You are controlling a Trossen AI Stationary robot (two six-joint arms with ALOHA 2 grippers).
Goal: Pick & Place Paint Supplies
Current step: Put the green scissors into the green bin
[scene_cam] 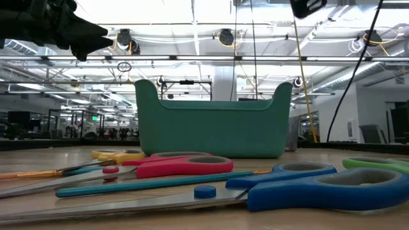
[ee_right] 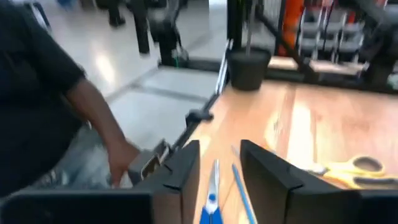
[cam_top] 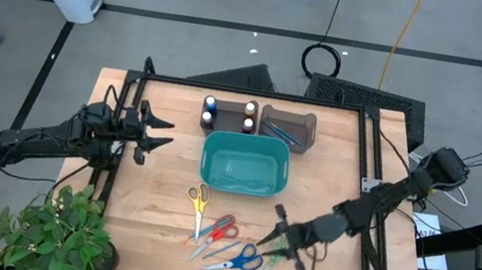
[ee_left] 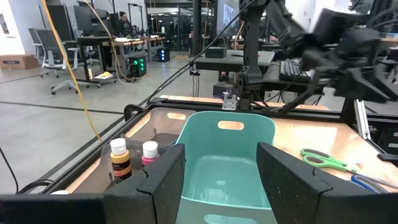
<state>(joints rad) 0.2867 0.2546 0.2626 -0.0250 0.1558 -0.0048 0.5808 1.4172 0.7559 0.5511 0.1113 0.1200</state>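
Small paint bottles point(cam_top: 228, 114) stand in a brown tray behind the teal bin point(cam_top: 244, 164); two white-capped ones point(ee_left: 120, 158) show in the left wrist view. Thin brushes lie in a brown holder point(cam_top: 288, 129). A thin blue brush point(ee_right: 239, 186) and an orange one point(scene_cam: 32, 174) lie among the scissors. My right gripper point(cam_top: 273, 231) hovers open over the scissors at the front right, with nothing between its fingers point(ee_right: 267, 174). My left gripper point(cam_top: 151, 131) waits open above the table's left side, pointing at the bin.
Yellow point(cam_top: 199, 201), red point(cam_top: 222, 228), blue point(cam_top: 241, 262) and green point(cam_top: 273, 255) scissors lie in front of the bin. A potted plant point(cam_top: 54, 232) stands at the front left corner. A person in dark clothing point(ee_right: 50, 106) stands just off the table's edge.
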